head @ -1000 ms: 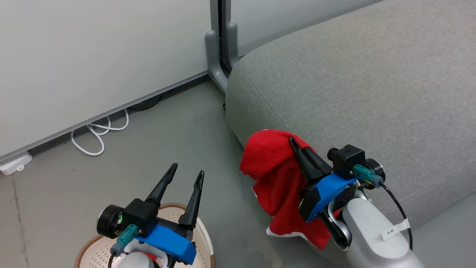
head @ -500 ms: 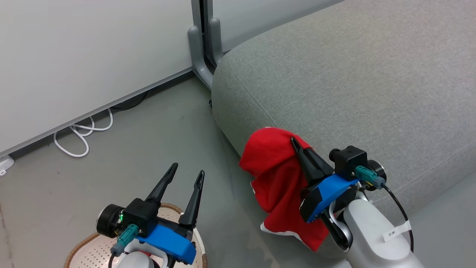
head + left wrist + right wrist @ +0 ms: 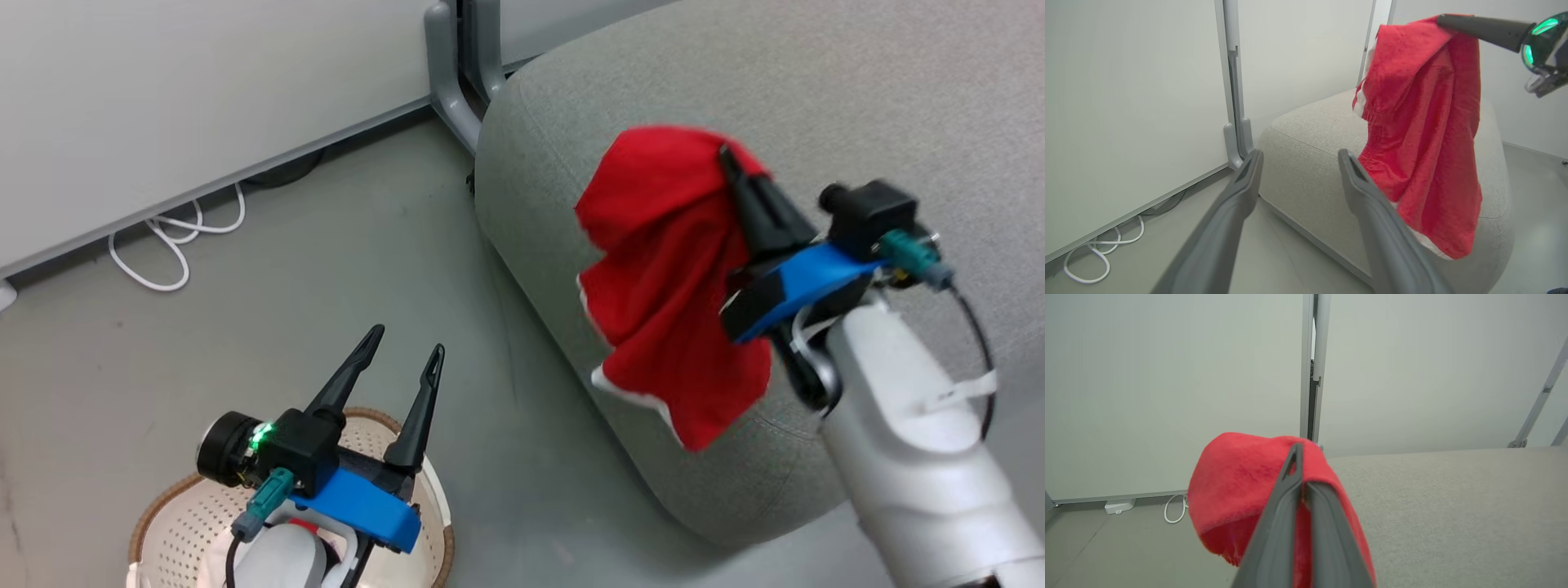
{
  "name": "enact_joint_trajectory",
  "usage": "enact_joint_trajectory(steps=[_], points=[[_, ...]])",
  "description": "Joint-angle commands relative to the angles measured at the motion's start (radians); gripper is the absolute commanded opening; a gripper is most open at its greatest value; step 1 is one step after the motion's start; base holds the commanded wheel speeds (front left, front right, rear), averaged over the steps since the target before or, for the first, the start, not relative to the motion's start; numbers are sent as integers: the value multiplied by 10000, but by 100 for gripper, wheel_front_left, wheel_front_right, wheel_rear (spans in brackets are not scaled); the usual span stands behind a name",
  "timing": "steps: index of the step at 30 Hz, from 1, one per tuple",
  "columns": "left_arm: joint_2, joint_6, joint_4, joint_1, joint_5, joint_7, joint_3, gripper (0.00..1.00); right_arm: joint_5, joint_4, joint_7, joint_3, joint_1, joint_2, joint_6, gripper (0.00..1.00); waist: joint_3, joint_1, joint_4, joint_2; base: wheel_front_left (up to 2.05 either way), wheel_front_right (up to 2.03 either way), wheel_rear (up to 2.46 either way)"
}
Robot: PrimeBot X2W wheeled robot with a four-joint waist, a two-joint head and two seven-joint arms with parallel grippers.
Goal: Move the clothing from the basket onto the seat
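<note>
The right pincer (image 3: 725,153) grips the red clothing (image 3: 661,269) over the grey seat (image 3: 816,82). The left pincer (image 3: 406,339) is open by the basket (image 3: 175,535).

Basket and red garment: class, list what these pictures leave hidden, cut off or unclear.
- basket contents: head view, behind the left gripper and arm, cut by the bottom edge.
- red garment hem, touching the seat or not: head view, its own folds hide it.
- Garment's type: bunched in the right gripper, head and right wrist views.

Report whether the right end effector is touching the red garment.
Touching. The right wrist view shows the right end effector shut on a fold of the red garment.
</note>
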Motion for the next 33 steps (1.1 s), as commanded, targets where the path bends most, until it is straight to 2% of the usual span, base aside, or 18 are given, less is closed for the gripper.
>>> enact_joint_trajectory(steps=[1,11,16,25,30,33], points=[[112,-10,-80,-250,39,-27,-77,100,-56,-67,26,-222,-436,-239,1,0,401,0,210,-1,0,0,0],[939,-10,-649,-1201,210,-27,-527,100,3,-592,339,-2736,-2470,-2090,1,0,2206,0,919,-1,0,0,0],[1365,-10,-1018,-1572,310,-27,-795,100,-200,-683,353,-4065,-2848,-2697,1,0,2981,0,1144,-1,0,0,0],[1770,-10,-1639,-2055,436,-27,-1015,100,-626,263,130,-5458,-2169,-2610,1,0,4039,0,1523,-1,0,0,0],[1898,-10,-1694,-2084,460,-27,-1041,100,-982,1260,13,-5933,-1760,-2372,1,0,4338,0,1680,-1,0,0,0],[1913,-10,-1690,-2142,435,-29,-1013,100,-1426,1827,-19,-5880,-1671,-2405,1,0,4436,0,1786,-1,0,0,0]])
